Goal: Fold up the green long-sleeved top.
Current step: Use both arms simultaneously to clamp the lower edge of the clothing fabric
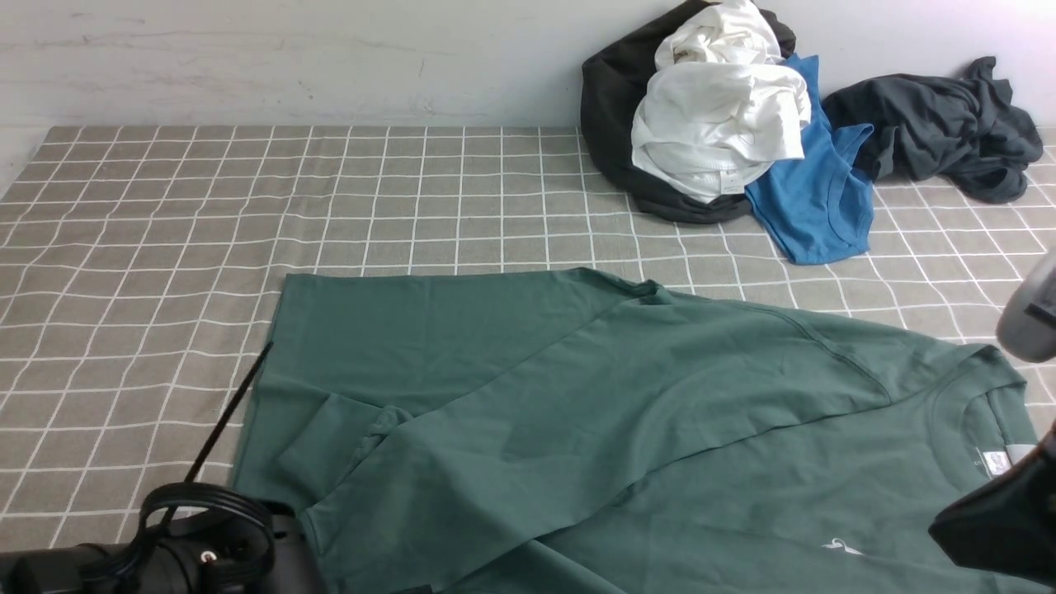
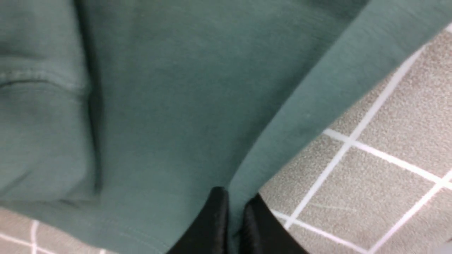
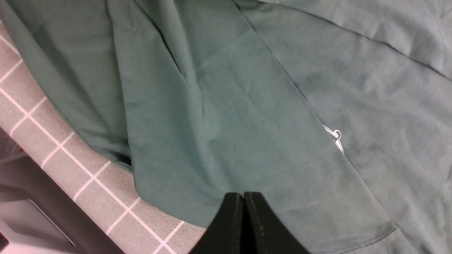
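Front view: the green long-sleeved top [image 1: 627, 412] lies spread over the near half of a grey-brown tablecloth with white grid lines [image 1: 165, 247]. Its collar points toward the robot's right, and one sleeve is folded slantwise across the body. A grey neck label [image 1: 997, 460] sits inside the collar, and part of a white chest logo [image 1: 840, 546] shows near the lower edge. At the far right, against a pale wall [image 1: 289, 58], is a heap made up of a black garment [image 1: 606, 107], a white garment [image 1: 718, 115], a bright blue garment [image 1: 813, 206] and a dark charcoal-grey garment [image 1: 940, 132], all well apart from the top. The left arm [image 1: 206, 553], black with looped cable, sits at the near left corner just beside the top's hem. The right arm [image 1: 1027, 318] enters from the right edge, near the collar. Left wrist view: the left gripper [image 2: 235, 217] has its black fingers drawn in on the edge of the top, with a strip of green cloth pinched between them where the cloth meets the tablecloth. Right wrist view: the right gripper [image 3: 243, 206] has its fingers pressed flat together over the top, near the cloth's edge. No cloth is caught between them. The chest logo lies well beyond the fingertips.
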Robot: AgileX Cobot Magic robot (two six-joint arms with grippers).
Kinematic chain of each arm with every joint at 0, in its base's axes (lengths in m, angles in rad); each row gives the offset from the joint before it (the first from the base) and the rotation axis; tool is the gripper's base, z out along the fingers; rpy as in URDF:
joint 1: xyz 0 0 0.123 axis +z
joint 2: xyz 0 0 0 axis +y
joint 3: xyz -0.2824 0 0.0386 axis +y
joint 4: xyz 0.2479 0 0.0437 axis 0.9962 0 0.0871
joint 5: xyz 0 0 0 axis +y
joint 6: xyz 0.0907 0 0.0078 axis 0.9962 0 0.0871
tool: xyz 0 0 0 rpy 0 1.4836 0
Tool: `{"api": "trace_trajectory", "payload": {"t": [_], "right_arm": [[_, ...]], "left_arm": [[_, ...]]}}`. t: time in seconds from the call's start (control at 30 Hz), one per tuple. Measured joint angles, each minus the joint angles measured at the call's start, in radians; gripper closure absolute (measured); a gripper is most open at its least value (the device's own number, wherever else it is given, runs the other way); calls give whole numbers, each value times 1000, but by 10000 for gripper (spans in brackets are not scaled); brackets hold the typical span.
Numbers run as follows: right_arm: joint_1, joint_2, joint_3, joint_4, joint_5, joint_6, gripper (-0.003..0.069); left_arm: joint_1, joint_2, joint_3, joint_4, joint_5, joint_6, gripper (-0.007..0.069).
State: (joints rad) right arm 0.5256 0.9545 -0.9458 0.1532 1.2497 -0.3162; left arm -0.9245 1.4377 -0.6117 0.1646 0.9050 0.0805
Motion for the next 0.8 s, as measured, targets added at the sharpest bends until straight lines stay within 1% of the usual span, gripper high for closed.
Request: {"api": "trace_trajectory", "payload": {"t": [0.03,0.1,0.17,0.2,0.23,0.27,0.3,0.33,0.37,0.4,0.43,0.47,0.53,0.57,0.6,0.63,0.7,0.73,0.8], "right_arm": [[0,0,0,0,0,-4,673],[0,0,0,0,1,-84,659],[0,1,0,0,1,-118,648],[0,3,0,0,1,-162,616],[0,6,0,0,1,-174,611],[0,16,4,0,1,-217,562],[0,25,12,0,0,-238,533],[0,37,28,0,-1,-264,472],[0,48,47,-1,-2,-282,443],[0,68,83,-5,-5,-307,385],[0,72,90,-8,-5,-311,376],[0,102,152,-24,-10,-347,303],[0,139,235,-69,-26,-403,230],[0,142,242,-69,-29,-409,224],[0,165,301,-120,-69,-445,190],[0,178,333,-161,-110,-467,171],[0,191,368,-199,-159,-479,160],[0,204,414,-240,-225,-485,153],[0,208,442,-273,-283,-486,151]], "left_arm": [[0,-1,0,0,3,0,622],[11,-20,-2,-4,36,15,620],[22,-26,-3,-9,49,24,619],[45,-34,-3,-24,66,39,619],[51,-38,-3,-28,68,46,619],[73,-44,-3,-45,71,71,619],[91,-45,-3,-63,71,89,619],[104,-46,-3,-78,71,109,619],[113,-47,-3,-87,71,124,619],[125,-47,-3,-104,71,141,619],[126,-47,-3,-104,71,144,619],[135,-48,-3,-118,69,162,619],[142,-49,-3,-128,69,167,619],[142,-49,-3,-129,69,167,619],[143,-49,-3,-133,69,169,619],[143,-49,-3,-135,69,169,619],[143,-49,-3,-135,69,170,619],[143,-49,-3,-135,69,171,619],[143,-49,-3,-135,66,171,619]]}}
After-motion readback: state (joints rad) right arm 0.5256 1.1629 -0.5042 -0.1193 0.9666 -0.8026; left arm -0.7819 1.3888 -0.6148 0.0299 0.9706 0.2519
